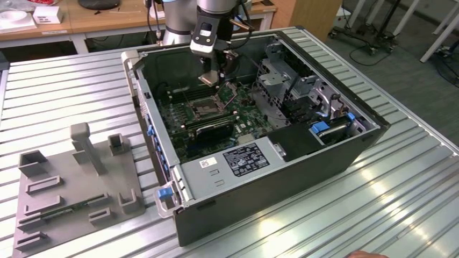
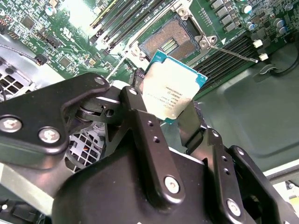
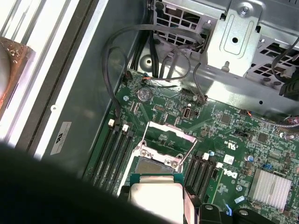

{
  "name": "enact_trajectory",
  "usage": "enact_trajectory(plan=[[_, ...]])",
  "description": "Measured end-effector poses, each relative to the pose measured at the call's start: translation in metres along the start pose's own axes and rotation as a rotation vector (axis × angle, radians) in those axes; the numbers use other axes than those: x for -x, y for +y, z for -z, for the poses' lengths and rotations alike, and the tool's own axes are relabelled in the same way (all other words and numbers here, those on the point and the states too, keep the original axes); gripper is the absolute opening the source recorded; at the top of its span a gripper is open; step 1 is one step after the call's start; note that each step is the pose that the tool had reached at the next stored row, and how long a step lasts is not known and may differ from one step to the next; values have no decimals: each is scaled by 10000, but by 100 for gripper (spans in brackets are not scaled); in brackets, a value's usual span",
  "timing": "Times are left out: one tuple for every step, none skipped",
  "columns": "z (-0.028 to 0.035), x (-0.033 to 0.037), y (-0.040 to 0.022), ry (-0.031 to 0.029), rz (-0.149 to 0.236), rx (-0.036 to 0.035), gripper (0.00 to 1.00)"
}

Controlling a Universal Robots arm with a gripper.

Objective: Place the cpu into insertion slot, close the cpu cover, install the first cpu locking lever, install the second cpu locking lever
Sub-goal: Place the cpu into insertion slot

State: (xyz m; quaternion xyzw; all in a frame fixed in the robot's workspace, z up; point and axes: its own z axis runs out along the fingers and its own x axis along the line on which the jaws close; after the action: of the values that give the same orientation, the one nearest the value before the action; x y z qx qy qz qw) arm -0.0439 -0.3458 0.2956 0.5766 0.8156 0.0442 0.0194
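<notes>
My gripper (image 1: 209, 77) hangs inside the open computer case (image 1: 344, 156), shut on the cpu (image 1: 208, 79). The second wrist view has the black fingers (image 2: 136, 95) pinching the cpu (image 2: 174, 86) by two opposite edges, with its silvery top facing the camera and tilted. The insertion slot (image 2: 169, 39) lies open below on the green motherboard, its contact field bare. In the first wrist view the cpu (image 3: 153, 193) hovers just short of the slot (image 3: 156, 164). The cpu cover (image 3: 169, 136) stands raised above the slot. Two thin locking levers (image 2: 233, 55) (image 2: 116, 69) stick out, unlatched.
Memory slots (image 3: 112, 149) flank the socket on both sides. A metal drive cage (image 1: 283, 80) and loose cables (image 3: 117, 70) stand close beside the board, and a finned heatsink (image 3: 271, 189) lies near. A grey parts fixture (image 1: 72, 183) rests on the slatted table at the exterior view's left.
</notes>
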Motion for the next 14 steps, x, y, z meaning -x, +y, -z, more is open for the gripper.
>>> enact_trajectory(plan=[[0, 0, 0, 0, -3, 0, 54], [0, 0, 0, -1, -11, 0, 54], [0, 0, 0, -3, -30, 0, 54], [-1, 0, 0, -6, -65, 2, 54], [-1, 0, 0, -10, -109, 3, 54], [-2, 0, 0, -15, -164, 4, 54], [-3, 0, 0, -22, -230, 5, 54], [-3, 0, 0, -29, -309, 6, 54], [-4, 0, 0, -38, -398, 8, 54], [-6, 0, -1, -47, -497, 10, 54], [-6, 0, -1, -57, -598, 11, 54], [-6, 0, -1, -63, -673, 13, 54], [-6, 0, -1, -66, -693, 13, 54], [-6, 0, -1, -67, -695, 13, 54]])
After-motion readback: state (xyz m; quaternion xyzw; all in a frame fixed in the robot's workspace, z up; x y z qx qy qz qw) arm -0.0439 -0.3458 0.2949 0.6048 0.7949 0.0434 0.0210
